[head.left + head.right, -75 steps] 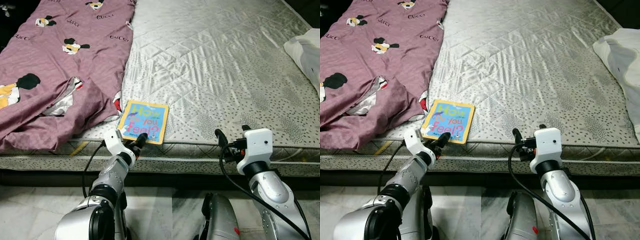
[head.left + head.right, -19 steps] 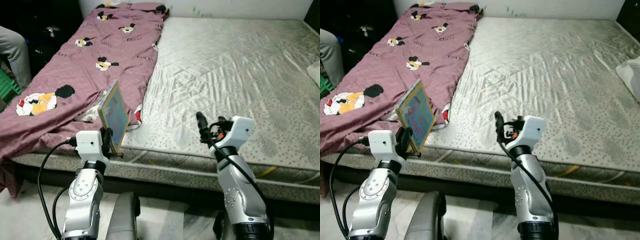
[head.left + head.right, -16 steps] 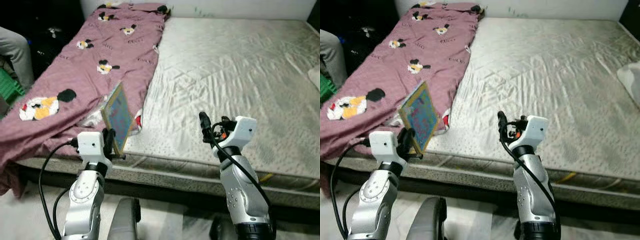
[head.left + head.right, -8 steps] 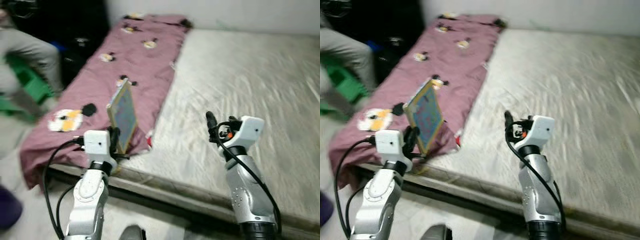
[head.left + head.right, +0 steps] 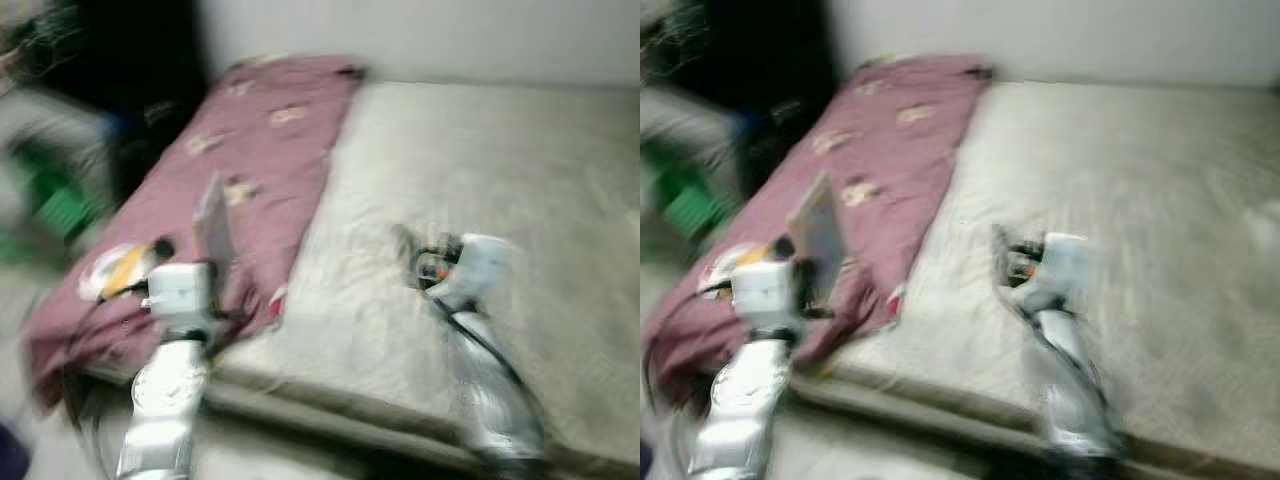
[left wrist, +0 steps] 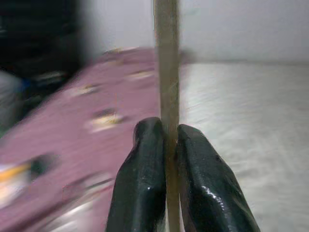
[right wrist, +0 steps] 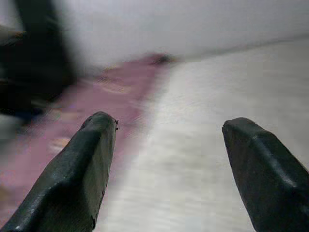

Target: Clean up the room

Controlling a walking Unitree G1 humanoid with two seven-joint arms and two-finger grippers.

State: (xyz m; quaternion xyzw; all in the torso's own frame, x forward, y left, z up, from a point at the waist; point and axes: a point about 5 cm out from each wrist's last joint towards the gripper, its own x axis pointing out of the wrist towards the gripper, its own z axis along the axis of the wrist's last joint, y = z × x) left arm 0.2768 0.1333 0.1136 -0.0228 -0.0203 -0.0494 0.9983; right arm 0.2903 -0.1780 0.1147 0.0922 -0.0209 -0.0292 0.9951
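The picture is blurred by my own motion. A thin picture book (image 5: 213, 225) stands upright and edge-on above the bed's near left corner. My left gripper (image 6: 164, 128) is shut on the book's (image 6: 166, 58) lower edge, one black finger pressed to each cover. My right gripper (image 7: 169, 125) stands open with nothing between its fingers. It is held over the bare mattress (image 5: 500, 180), and in the left eye view the right gripper (image 5: 408, 248) sits to the right of the book.
A purple printed sheet (image 5: 270, 130) covers the left strip of the mattress. A green thing (image 5: 50, 190) and dark furniture are blurred at the far left. A pale wall (image 5: 450, 40) runs behind the bed. The mattress's front edge lies just below both arms.
The book lay flat at the mattress edge 4.6 s ago; now it is lifted upright in my left gripper. The camera has swung and blurred; the right gripper stays open.
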